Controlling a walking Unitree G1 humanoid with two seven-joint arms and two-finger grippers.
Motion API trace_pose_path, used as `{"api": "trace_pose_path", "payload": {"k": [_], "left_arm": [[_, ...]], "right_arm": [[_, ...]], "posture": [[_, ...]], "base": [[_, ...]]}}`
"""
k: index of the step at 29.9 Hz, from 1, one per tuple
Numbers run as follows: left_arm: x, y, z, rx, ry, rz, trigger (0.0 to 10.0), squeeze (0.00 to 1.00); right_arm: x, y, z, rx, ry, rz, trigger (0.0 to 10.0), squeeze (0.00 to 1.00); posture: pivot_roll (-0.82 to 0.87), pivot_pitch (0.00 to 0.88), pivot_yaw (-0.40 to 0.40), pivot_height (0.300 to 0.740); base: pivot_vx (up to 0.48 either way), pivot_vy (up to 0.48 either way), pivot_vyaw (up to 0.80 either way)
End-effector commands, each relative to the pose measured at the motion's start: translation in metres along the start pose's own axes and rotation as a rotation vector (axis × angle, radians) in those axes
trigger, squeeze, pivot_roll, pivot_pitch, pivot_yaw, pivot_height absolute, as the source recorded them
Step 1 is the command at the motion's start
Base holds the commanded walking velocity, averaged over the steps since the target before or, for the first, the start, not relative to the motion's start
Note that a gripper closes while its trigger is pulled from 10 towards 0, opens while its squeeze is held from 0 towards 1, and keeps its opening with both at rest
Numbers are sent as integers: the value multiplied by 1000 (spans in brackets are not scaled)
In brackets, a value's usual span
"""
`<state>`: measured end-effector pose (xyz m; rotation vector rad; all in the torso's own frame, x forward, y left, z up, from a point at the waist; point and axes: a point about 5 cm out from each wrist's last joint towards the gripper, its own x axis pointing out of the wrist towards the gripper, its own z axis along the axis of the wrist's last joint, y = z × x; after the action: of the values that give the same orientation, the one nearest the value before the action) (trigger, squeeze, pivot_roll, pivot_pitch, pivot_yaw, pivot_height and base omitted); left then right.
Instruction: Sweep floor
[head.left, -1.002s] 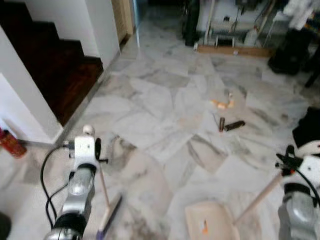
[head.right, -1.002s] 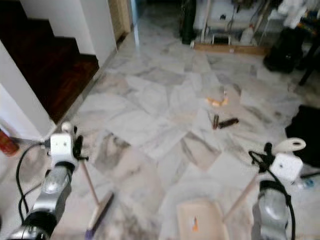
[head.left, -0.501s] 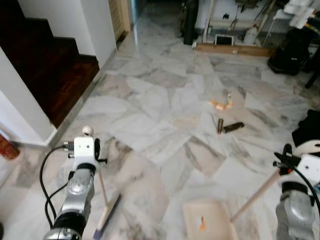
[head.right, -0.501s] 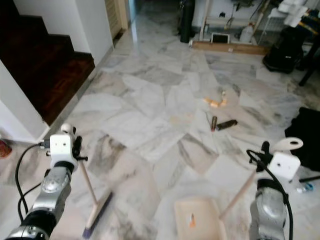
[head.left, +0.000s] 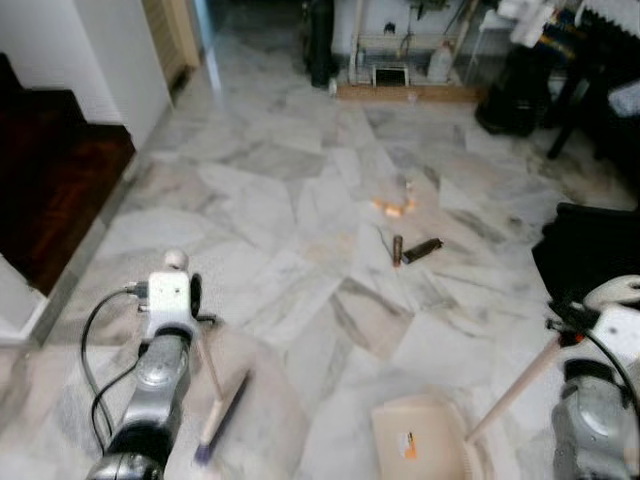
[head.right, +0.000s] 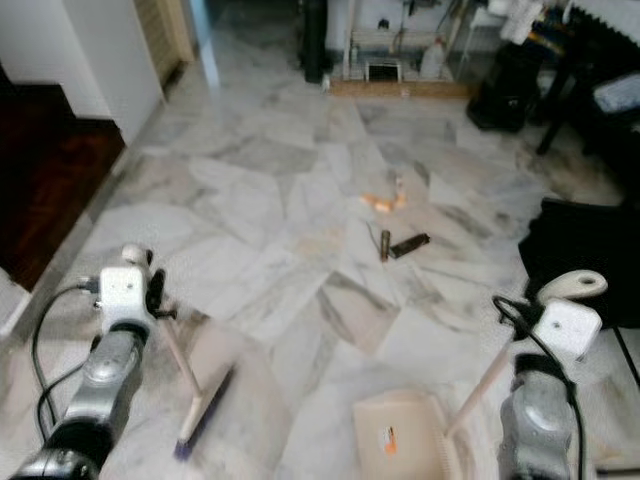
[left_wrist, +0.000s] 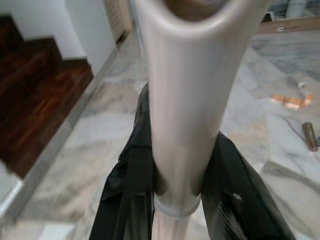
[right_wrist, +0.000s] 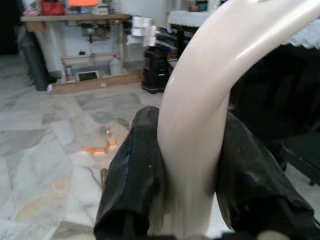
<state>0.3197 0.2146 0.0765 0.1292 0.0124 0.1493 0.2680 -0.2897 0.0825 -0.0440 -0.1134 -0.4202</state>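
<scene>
Two tools, one in each of my grippers, as I face a marble floor (head.left: 300, 210) not yet swept clean: my left gripper (left_wrist: 175, 165) is clamped on the broom (head.left: 214, 395), its black fingers (left_wrist: 131, 170) pressed to either side of the pale handle, and my right gripper (right_wrist: 187, 165) is clamped the same way round the cream handle of the dustpan (head.left: 420, 440). The dustpan rests flat on the floor low in front of me, with one small orange scrap (head.left: 409, 446) already lying in it; the broom head sits on the floor to the dustpan's left. Beyond the dustpan, well apart from it, lie two dark tubes (head.left: 412, 249) and, farther still, some orange bits (head.left: 393, 207). I judge the job part done: next I must close on that litter, set the pan just beside it and brush it in.
</scene>
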Motion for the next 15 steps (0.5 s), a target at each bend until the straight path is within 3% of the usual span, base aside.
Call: {"api": "trace_pose_path", "payload": {"k": [1,15], "left_arm": [[0,1,2,14,-8,1,10000,0],[2,-2,2,13,-13,-16,10000,0]], "right_arm": [[1,-6,4,0,-20,-20,10000,0],[-1,-5,5,-10,-30,-14,10000,0]], "posture": [[-60,65,29,740],[-77,32,32,740]], "base": [[292,0,0],[292,0,0]]}}
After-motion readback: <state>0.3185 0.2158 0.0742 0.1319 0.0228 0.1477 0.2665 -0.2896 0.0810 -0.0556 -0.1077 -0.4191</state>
